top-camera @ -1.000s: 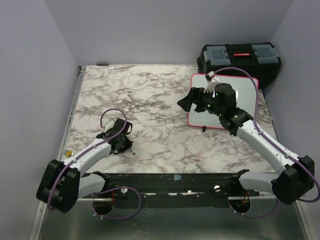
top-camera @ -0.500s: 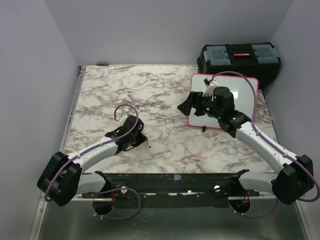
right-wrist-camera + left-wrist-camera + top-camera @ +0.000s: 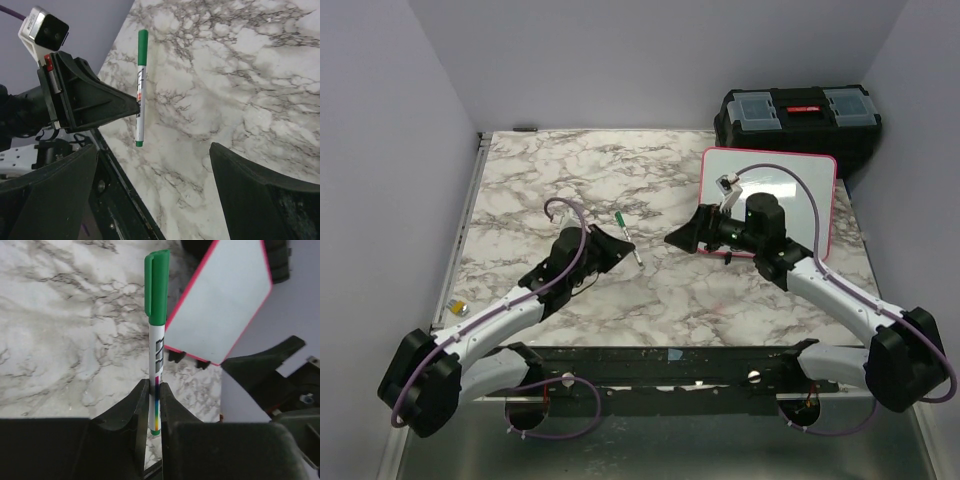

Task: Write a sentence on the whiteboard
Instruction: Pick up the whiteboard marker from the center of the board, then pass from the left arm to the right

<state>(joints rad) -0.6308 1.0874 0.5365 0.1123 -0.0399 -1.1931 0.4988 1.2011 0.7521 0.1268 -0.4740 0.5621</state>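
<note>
Whiteboard (image 3: 775,195): flat on the table's far right, just in front of the toolbox (image 3: 800,115); likely light, stiff and slick-faced, best steadied by its pink frame. Left gripper (image 3: 616,243): jaws pinching a capped green marker (image 3: 623,224) near its tail; right gripper (image 3: 682,236): jaws spread, empty, beside the board's near left corner. Toolbox: lid closed, contents unseen

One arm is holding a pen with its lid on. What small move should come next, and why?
Probably the right gripper should ease toward the marker's tail and close on it. The left gripper is shut on the marker with its cap on, the right one stands open facing it, and the whiteboard shows no writing.
</note>
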